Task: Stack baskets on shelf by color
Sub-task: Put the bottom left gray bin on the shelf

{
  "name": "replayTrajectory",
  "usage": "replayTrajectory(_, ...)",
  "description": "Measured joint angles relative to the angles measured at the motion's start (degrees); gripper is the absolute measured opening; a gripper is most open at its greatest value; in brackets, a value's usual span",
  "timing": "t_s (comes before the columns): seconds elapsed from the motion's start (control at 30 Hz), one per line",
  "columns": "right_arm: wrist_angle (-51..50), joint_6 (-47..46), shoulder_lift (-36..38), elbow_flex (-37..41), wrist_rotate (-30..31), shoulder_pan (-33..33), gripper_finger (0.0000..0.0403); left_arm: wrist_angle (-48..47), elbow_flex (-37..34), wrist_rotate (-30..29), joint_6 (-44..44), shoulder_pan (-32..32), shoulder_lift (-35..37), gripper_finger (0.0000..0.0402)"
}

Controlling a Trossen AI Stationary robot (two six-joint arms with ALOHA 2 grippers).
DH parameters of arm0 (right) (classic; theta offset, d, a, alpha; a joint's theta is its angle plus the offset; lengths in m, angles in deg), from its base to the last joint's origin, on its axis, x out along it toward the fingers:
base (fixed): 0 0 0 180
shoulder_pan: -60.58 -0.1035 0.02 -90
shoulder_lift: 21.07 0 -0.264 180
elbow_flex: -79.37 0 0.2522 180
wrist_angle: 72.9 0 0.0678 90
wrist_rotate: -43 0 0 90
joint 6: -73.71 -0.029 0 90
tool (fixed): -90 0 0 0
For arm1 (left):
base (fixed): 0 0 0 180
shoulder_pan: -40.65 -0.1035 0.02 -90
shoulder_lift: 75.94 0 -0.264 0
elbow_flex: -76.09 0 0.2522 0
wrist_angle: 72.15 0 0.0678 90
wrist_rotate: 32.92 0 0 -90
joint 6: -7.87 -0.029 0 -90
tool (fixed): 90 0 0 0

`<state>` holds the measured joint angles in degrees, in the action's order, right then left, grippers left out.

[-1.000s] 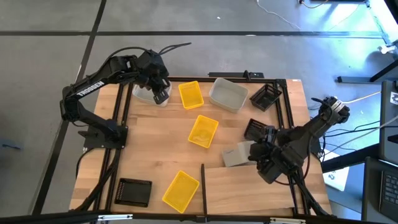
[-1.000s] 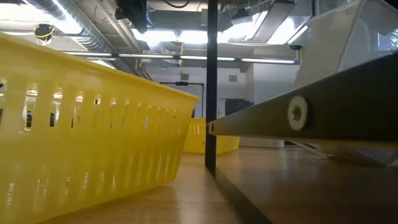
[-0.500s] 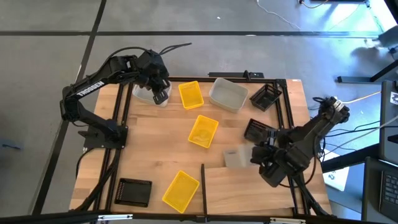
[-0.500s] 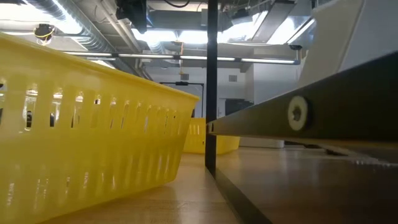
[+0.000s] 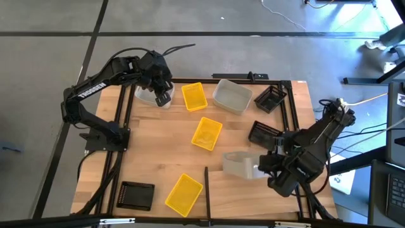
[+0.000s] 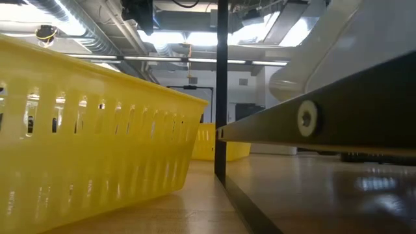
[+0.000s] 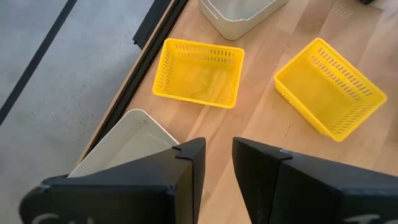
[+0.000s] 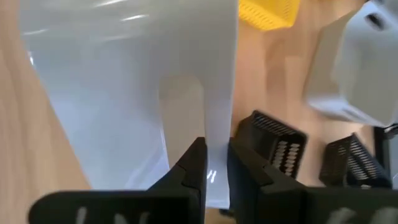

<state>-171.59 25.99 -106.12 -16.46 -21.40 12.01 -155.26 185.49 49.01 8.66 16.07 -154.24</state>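
A: Where's the grey-white basket now?

B: Up in the air at about 4 o'clock on the tabletop, over the far edge of the pale shelf. The right hand is pinched tight on one thin wall

A: Heavy?

B: Prob not. Looks like light, bendy plastic, smooth, so it could slip or tip. Best to grab mid-rim

A: And the left hand?

B: At 11 o'clock over another grey-white one, fingers apart w/ nothing in them

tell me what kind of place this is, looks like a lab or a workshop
Probably a robotics lab: two arms bolted to a plank table on a bare concrete floor, with exposed ceiling ducts and strip lights overhead.
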Motion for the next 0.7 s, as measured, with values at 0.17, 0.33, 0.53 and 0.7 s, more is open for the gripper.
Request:
replayTrajectory(0.17, 0.9, 0.0, -2.5, 0.0, -1.9, -0.8, 0.0041, 0.0, 0.0, 0.0, -1.0, 0.0, 0.0, 0.0071)
replayTrajectory(0.33, 2.9, 0.1, -4.8, 0.0, -3.7, -1.0, 0.0041, 0.0, 0.0, 0.0, -1.4, 0.0, 0.0, 0.0071)
replayTrajectory(0.53, 5.8, 2.8, -8.3, 0.0, -5.9, -2.5, 0.0041, 0.0, 0.0, 0.0, -1.4, 0.0, 0.0, 0.0071)
replayTrajectory(0.7, 8.5, 3.7, -11.3, -0.1, -10.4, -3.5, 0.0037, 0.0, 0.0, 0.0, -1.4, 0.0, 0.0, 0.0071)
